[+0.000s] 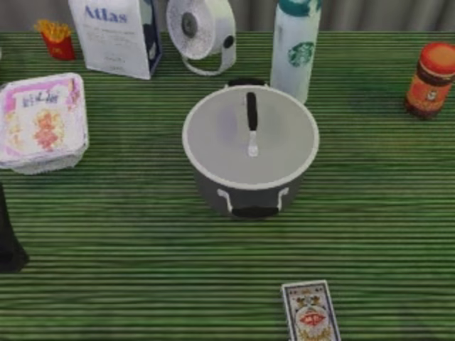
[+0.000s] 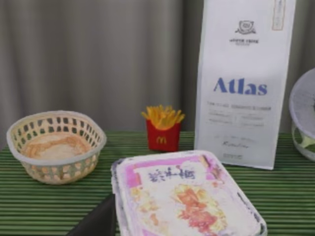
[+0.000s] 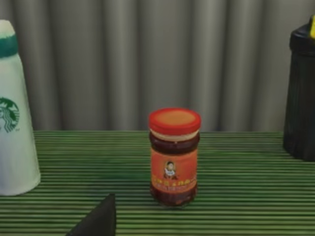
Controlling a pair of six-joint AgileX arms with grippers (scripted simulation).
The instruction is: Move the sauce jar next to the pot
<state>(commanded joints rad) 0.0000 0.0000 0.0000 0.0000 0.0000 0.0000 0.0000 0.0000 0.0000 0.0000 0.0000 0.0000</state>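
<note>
Small dark-red sauce jar with red lid stands well apart from our big grey lidded pot; we approach level, grip mid-body. Right hand's state: cannot tell.

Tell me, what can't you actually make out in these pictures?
- Right gripper: out of the top view; the right wrist view shows only a dark tip, so open or shut is unclear.
- Left gripper: a dark shape cut by the top view's left edge.
- Black container: cut by the right wrist view's edge.
- Sauce jar: label writing too small.
- Pot: lid hides its inside.
</note>
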